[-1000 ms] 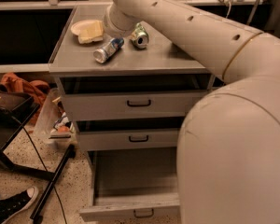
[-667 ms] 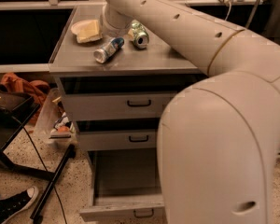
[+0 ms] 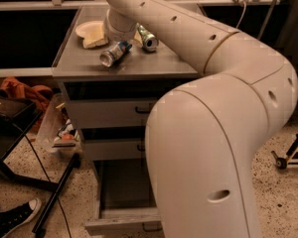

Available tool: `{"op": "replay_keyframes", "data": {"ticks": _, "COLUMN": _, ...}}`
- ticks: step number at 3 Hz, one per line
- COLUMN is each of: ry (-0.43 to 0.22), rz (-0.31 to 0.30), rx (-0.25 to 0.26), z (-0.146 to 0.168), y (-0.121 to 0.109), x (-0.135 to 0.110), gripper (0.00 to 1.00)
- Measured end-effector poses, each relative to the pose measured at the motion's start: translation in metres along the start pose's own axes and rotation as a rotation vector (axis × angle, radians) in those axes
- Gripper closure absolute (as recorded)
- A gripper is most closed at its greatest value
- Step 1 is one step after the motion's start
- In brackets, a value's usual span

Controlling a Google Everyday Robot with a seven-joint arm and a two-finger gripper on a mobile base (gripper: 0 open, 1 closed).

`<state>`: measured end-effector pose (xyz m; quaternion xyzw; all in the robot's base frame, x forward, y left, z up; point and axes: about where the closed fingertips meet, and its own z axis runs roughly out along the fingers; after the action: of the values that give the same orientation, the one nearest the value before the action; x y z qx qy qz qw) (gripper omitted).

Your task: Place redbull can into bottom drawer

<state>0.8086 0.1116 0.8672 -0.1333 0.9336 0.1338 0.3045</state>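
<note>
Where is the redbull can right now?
In the camera view, the redbull can lies on its side on the cabinet top, left of the green can, near the plate, with the gripper just behind it.

The arm [image 3: 213, 83] I was driving was smooth cream-white shell: fat rounded segments, thin seams, small dark recessed holes. Its gripper sat hidden behind the round wrist cuff [image 3: 120, 26].

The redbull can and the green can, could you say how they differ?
The redbull can is blue and silver; the green can is green. The redbull can is slimmer, the green can fatter. The redbull can lies nearer the front edge, the green can further back. Both lie on their sides on the cabinet top; the gripper is just behind the redbull can.
</note>
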Motion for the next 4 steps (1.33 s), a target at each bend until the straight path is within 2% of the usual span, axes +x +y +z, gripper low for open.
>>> {"op": "replay_keyframes", "data": {"ticks": 2, "ry": 0.049, "rz": 0.010, "rx": 0.010, "z": 0.016, "y": 0.007, "x": 0.003, "gripper": 0.00}}
{"op": "replay_keyframes", "data": {"ticks": 3, "ry": 0.060, "rz": -0.016, "rx": 0.001, "z": 0.026, "y": 0.012, "x": 0.005, "gripper": 0.04}}
{"op": "replay_keyframes", "data": {"ticks": 4, "ry": 0.065, "rz": -0.023, "rx": 0.000, "z": 0.029, "y": 0.012, "x": 0.007, "gripper": 0.23}}
